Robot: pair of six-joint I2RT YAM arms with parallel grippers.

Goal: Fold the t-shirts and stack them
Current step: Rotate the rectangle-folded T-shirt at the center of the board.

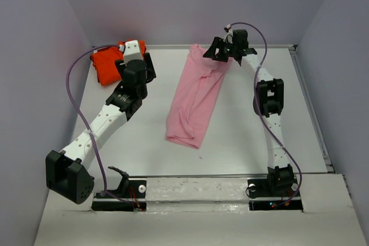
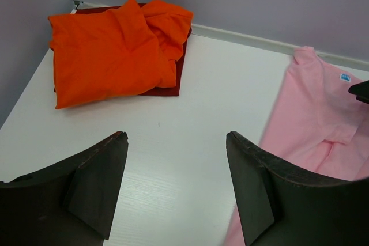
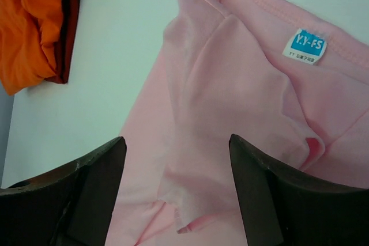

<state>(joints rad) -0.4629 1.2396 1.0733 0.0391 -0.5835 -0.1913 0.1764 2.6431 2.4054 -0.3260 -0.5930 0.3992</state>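
The white table (image 1: 242,136) is carrying the pink t-shirt (image 1: 196,99), which is lying folded into a long strip running from the far edge toward the near middle, while the orange t-shirt (image 1: 106,64) is sitting folded in the far left corner. My left pincer (image 2: 176,135) is hovering just near of the orange t-shirt, jaws apart and empty, and my right pincer (image 3: 176,139) is hanging over the pink t-shirt's far end, jaws likewise spread, gripping nothing. A small blue label (image 3: 305,46) is showing by the pink neckline.
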